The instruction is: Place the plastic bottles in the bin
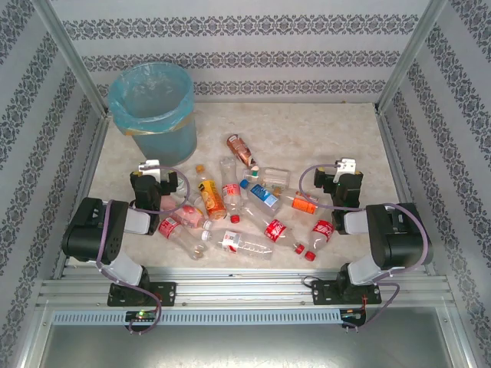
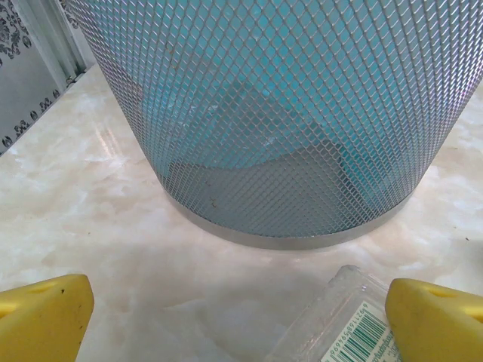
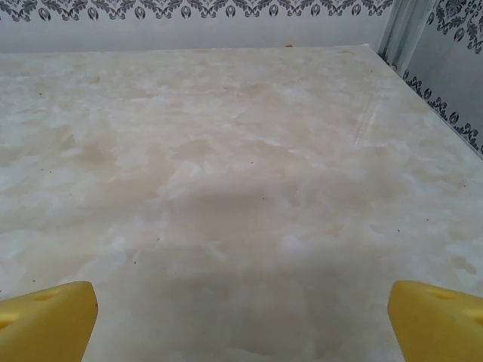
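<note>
The bin (image 1: 151,107), light blue with a bag liner over its rim, stands at the back left of the table. Several plastic bottles lie scattered between the arms: an orange one (image 1: 210,195), a pink one (image 1: 188,218), a red-labelled one (image 1: 276,230) and a blue-labelled one (image 1: 262,195). My left gripper (image 1: 157,170) hangs open just in front of the bin's mesh wall (image 2: 279,113). A clear bottle with a barcode label (image 2: 347,324) lies beside its right finger (image 2: 438,320). My right gripper (image 1: 341,170) is open over bare marble (image 3: 241,188) and holds nothing.
Patterned walls and slanted metal posts (image 1: 73,57) (image 1: 410,57) close in the table on three sides. A brown-red bottle (image 1: 241,150) lies apart, behind the heap. Bare marble table top (image 1: 322,130) stretches right of the bin.
</note>
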Robot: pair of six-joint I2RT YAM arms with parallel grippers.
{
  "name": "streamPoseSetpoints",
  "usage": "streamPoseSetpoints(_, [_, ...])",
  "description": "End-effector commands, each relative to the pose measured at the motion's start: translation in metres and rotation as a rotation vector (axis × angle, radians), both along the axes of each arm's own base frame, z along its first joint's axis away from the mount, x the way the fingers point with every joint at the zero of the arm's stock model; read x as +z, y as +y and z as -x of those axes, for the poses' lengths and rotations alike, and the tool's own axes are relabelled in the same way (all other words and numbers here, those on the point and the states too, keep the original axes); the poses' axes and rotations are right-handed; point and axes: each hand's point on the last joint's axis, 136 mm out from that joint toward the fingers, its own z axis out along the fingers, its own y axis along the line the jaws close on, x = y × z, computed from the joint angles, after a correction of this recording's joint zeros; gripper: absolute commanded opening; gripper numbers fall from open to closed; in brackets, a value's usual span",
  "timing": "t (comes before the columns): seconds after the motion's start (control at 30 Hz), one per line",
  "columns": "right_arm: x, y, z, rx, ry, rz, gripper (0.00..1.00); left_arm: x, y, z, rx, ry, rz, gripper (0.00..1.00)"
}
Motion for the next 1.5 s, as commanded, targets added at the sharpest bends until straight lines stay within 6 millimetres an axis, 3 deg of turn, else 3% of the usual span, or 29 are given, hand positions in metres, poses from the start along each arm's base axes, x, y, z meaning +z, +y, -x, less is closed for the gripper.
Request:
streamPoseSetpoints(0.0, [0.01, 0.003, -0.004, 0.0, -0.03, 0.012, 0.98, 0.005, 0.007, -0.001, 0.029, -0.01, 0.006, 1.0])
streamPoseSetpoints(0.8, [0.01, 0.002, -0.004, 0.0, -0.032, 0.001, 0.98, 0.004, 0.007, -0.001, 0.025, -0.009, 0.007, 1.0])
streamPoseSetpoints(0.97, [0.011, 0.001, -0.005, -0.001, -0.034, 0.001, 0.98, 0.008, -0.009, 0.005, -0.075, -0.058, 0.006, 1.0])
streamPoseSetpoints(1.1, [0.012, 0.002, -0.005, 0.0, -0.037, 0.0, 0.98, 0.01, 0.0, 0.006, -0.015, -0.064, 0.01, 1.0])
streamPoseSetpoints(1.3, [0.012, 0.001, -0.004, -0.002, -0.033, -0.001, 0.98, 0.022, -0.005, 0.011, -0.052, -0.077, 0.007, 0.98])
streamPoseSetpoints(1.47, [0.042, -0.004, -0.005, -0.034, -0.06, 0.001, 0.98, 0.031, -0.003, 0.017, -0.044, -0.1, 0.007, 0.97])
